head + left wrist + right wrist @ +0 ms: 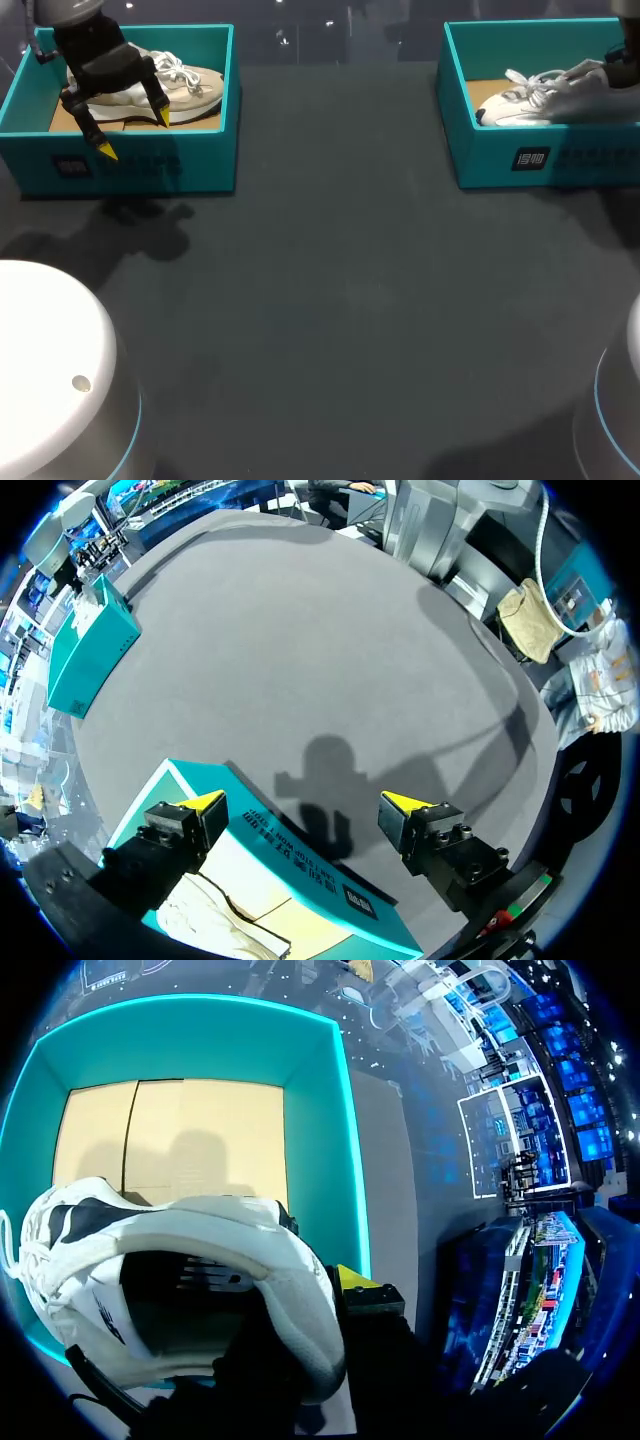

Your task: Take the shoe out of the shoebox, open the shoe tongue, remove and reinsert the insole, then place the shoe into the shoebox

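Observation:
Two teal shoeboxes stand at the table's far side. In the left shoebox [130, 165] lies a beige shoe [190, 85]. My left gripper [135, 135] hangs open above that box's front wall, nothing between its fingers. In the left wrist view the gripper [305, 805] is over the box's front wall [300, 865], with the beige shoe [215, 920] under it. The right shoebox [520, 160] holds a white shoe [530, 100] with white laces. My right gripper [605, 78] is at its heel. In the right wrist view this gripper [312, 1300] is shut on the white shoe's [200, 1230] heel collar, above the box's cardboard floor [170, 1120].
Between the two boxes and towards the front lies bare dark table [340, 300]. My arms' round white bases stand at the front left corner [50, 370] and front right corner [620, 410]. The right shoebox [90, 645] stands far to the right of my left gripper.

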